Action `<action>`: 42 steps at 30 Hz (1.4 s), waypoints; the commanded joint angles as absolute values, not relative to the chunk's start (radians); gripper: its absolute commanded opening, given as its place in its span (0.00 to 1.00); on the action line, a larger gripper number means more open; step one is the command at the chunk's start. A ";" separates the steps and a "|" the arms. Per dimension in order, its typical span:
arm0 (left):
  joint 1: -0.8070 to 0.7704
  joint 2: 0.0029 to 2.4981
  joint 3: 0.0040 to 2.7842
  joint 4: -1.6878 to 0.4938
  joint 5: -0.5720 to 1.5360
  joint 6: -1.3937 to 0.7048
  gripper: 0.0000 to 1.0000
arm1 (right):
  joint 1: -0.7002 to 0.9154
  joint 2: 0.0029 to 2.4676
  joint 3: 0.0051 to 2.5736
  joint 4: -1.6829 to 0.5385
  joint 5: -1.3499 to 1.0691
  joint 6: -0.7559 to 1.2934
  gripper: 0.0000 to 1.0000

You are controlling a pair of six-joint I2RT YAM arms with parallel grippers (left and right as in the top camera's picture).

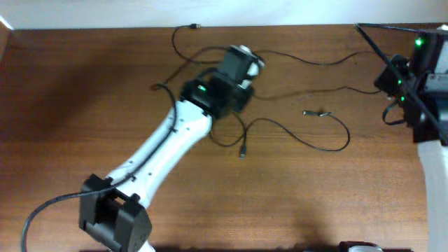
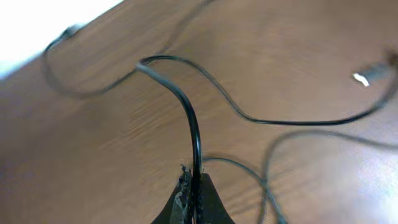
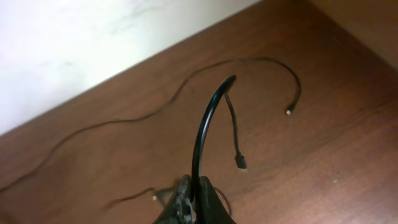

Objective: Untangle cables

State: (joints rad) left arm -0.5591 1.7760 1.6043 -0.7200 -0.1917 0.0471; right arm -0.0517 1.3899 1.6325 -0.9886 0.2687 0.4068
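Left hand (image 2: 193, 200) and right hand (image 3: 194, 203) pinch cables (image 2: 195, 134), shown only by wrist views.

- Wooden table (image 1: 63, 98), dark brown w/ visible grain, is filling nearly the whole overhead view.
- White wall (image 1: 231, 10) is running along the table's far edge, showing as a bright strip up top.

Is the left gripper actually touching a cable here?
Touching. The left wrist view shows the left gripper shut on a black cable, which rises from between its fingertips.
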 commanded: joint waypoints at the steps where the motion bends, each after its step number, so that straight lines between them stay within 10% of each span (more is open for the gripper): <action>1: -0.423 1.769 1.605 -0.717 -0.199 -0.292 0.00 | -0.076 1.457 1.648 -0.988 0.315 0.397 0.04; 27: -0.324 2.035 1.605 -0.523 -0.446 -1.160 0.00 | -0.295 1.875 1.626 -0.926 0.274 0.397 0.04; 42: -0.323 2.175 1.605 -0.425 -0.559 -1.186 0.00 | -0.293 2.044 1.626 -0.884 0.147 0.400 0.13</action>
